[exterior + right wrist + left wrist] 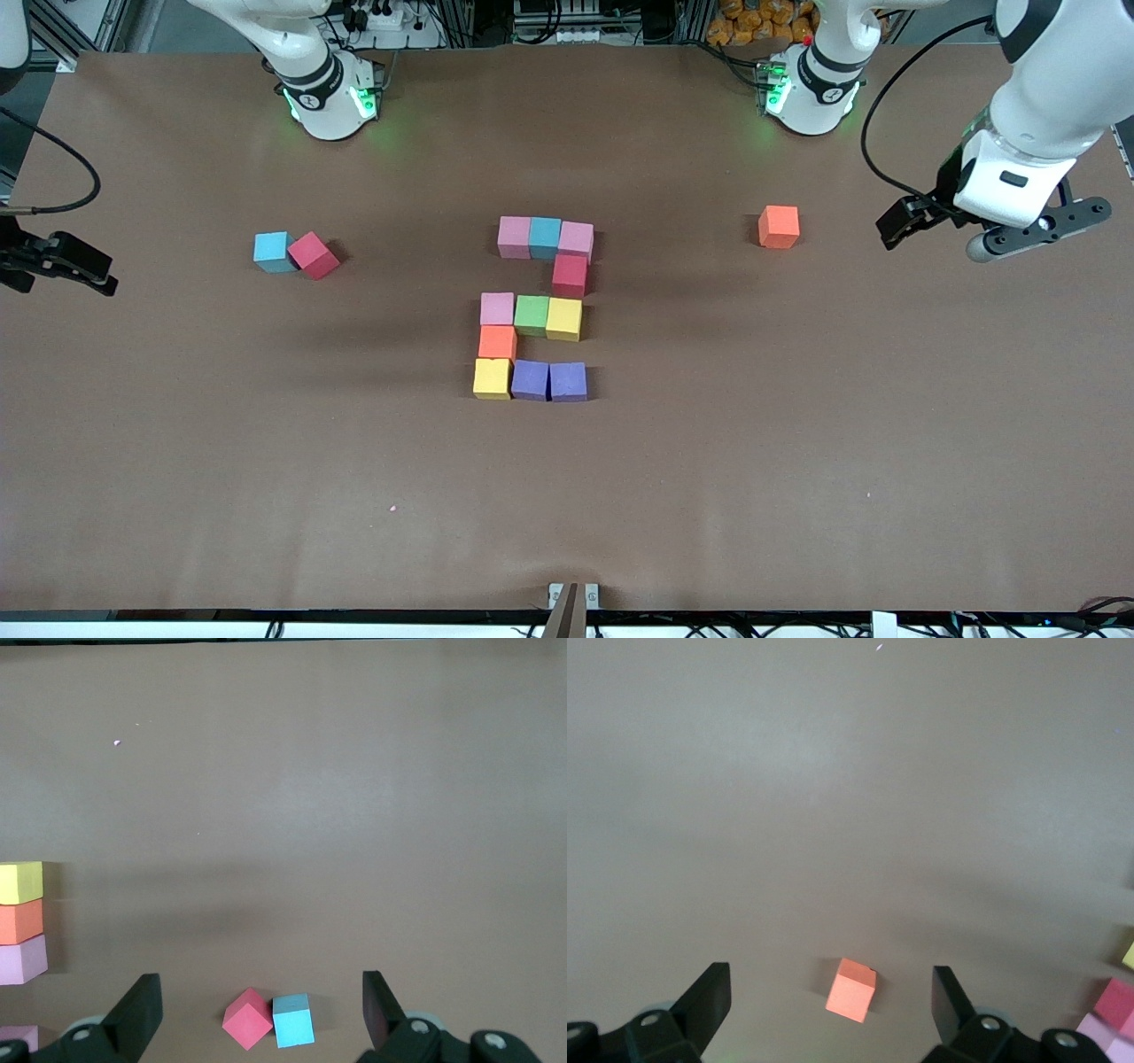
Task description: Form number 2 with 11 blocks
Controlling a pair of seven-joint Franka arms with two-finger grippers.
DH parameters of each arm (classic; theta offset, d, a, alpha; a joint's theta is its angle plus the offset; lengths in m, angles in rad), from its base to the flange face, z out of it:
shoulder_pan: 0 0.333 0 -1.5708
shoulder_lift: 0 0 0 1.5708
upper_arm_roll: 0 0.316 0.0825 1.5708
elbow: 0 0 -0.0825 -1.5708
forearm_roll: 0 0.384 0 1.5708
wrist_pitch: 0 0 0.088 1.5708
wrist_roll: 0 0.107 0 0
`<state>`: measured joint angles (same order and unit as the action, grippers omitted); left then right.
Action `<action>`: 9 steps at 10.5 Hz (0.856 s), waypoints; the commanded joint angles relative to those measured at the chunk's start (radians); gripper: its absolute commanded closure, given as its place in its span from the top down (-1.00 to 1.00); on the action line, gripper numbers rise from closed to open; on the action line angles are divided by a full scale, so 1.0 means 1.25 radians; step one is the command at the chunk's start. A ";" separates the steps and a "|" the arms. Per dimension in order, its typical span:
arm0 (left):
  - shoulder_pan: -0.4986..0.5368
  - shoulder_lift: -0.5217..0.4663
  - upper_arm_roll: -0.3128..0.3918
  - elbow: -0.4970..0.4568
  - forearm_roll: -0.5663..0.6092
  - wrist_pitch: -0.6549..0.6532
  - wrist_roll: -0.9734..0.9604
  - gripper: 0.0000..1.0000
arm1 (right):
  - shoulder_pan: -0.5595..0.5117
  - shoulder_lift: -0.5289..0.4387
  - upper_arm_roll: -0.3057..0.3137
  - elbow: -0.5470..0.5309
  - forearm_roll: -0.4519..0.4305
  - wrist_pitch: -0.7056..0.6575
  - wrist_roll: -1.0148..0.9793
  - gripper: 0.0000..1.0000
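Note:
Several blocks lie together mid-table as a blocky number 2 [537, 309]: a row of pink, light blue and pink, one crimson, a row of pink, green and yellow, one orange, then yellow and two purple. Apart from it, an orange block [779, 226] [850, 990] sits toward the left arm's end, and a light blue block [273, 252] [293, 1020] touches a crimson block [314, 255] [247, 1019] toward the right arm's end. My left gripper [902, 221] [831, 973] hangs open and empty beside the orange block. At the right arm's table end my right gripper [84, 266] [260, 978] hangs open and empty.
The brown table cover [797, 461] spreads wide around the digit. Both arm bases [330, 93] [811, 89] stand along the edge farthest from the front camera. A small metal bracket [573, 595] sits at the nearest edge.

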<state>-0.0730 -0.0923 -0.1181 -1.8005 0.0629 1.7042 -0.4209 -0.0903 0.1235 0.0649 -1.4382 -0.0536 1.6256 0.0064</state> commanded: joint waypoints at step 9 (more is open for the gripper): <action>0.009 0.076 0.018 0.246 -0.069 -0.156 0.161 1.00 | -0.017 0.001 -0.003 0.001 0.043 0.002 -0.009 1.00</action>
<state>-0.0610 -0.0139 -0.0979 -1.5250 -0.0117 1.5342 -0.2481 -0.1006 0.1238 0.0579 -1.4382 -0.0170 1.6259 0.0064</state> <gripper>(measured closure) 0.000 0.000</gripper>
